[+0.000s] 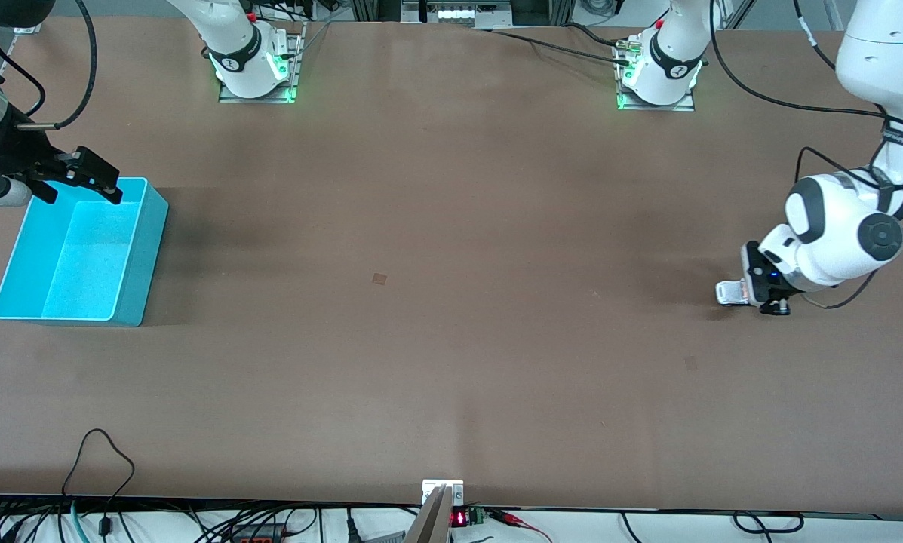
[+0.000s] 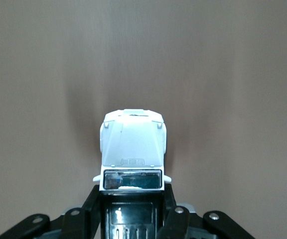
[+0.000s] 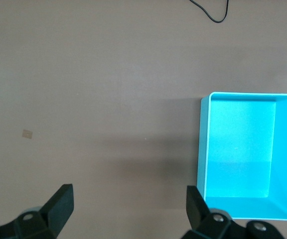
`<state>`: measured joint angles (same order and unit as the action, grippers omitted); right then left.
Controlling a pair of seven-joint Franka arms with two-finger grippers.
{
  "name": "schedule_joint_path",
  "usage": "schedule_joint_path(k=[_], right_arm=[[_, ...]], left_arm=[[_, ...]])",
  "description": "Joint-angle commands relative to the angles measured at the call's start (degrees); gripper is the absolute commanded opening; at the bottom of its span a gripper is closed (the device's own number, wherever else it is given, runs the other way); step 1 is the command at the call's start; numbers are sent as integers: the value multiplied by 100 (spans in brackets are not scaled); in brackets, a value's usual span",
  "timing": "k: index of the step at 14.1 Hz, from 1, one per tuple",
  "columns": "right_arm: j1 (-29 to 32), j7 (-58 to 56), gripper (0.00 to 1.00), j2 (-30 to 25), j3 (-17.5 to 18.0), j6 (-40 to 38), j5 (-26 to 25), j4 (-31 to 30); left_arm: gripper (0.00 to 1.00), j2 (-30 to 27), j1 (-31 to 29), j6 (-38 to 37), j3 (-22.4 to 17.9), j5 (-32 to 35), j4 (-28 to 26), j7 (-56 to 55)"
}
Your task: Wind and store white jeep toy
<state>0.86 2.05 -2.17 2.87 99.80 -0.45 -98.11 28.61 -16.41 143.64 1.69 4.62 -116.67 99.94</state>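
My left gripper (image 2: 132, 211) low at left arm's end of brown table (image 1: 451, 339), jaws clamped on small white plastic jeep toy (image 2: 132, 149), black roof between fingers, hood poking out. My right gripper (image 1: 81, 181) spread wide, empty, over edge of cyan rectangular plastic bin (image 1: 138, 256). Front view shows only jeep's white tip (image 1: 730, 292); left wrist view shows hood, windshield.

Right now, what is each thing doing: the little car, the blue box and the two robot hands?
white jeep toy: gripped, low at the table's left-arm end.
cyan bin: upright, empty.
left gripper: jaws shut on the jeep.
right gripper: jaws open, waiting over the bin's rim.
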Motion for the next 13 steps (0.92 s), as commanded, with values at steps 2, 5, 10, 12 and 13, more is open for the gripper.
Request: schedule_joint_path(k=[2, 5, 10, 12, 13], right_arm=[[64, -91, 100, -73, 21, -83, 72, 2], [64, -91, 100, -73, 21, -92, 80, 2], [55, -91, 100, -73, 21, -83, 81, 2], [55, -91, 100, -73, 21, -92, 80, 2], [64, -91, 100, -82, 21, -83, 72, 2]], left_arm=[[18, 452, -388, -100, 24, 109, 215, 622], [18, 479, -582, -91, -2, 109, 285, 781], [18, 523, -714, -82, -20, 127, 364, 1071], [18, 523, -723, -82, -11, 127, 408, 1220], [18, 523, -723, -82, -19, 127, 408, 1247]])
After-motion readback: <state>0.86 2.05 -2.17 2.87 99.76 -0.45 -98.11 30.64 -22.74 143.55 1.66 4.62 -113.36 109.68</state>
